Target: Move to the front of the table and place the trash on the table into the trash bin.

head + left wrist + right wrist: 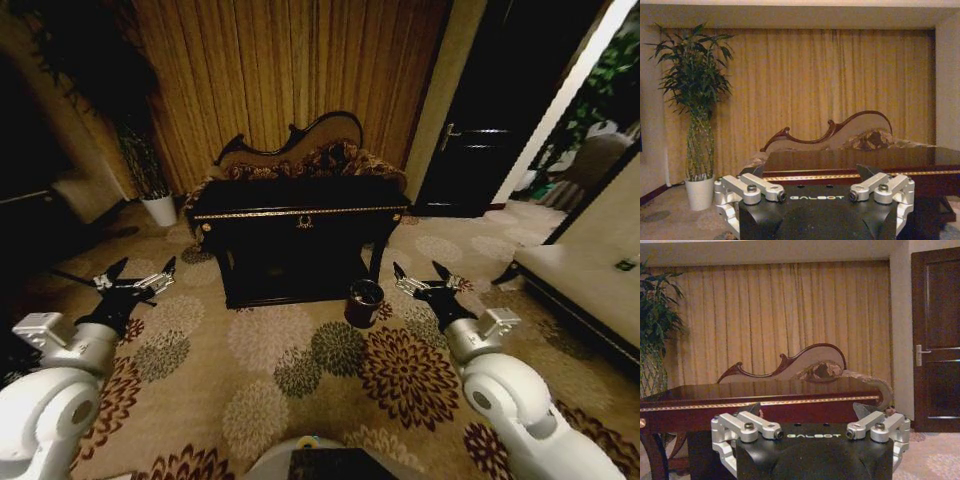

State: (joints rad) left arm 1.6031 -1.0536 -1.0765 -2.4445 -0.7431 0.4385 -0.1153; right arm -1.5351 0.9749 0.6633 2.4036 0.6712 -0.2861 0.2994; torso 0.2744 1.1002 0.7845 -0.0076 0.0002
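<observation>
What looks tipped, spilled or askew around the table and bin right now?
Nothing stands out. The trash bin stands upright on the carpet by the table's front right corner. Both the left gripper and right gripper hover open and apart, short of the table.

The table (300,215) stands ahead of both sets of jaws, between the two, with the sofa (300,150) right behind it. The trash bin (364,303) sits on the floor just left of the right gripper (422,273). The plant pot (160,209) stands beyond the left gripper (135,273).
</observation>
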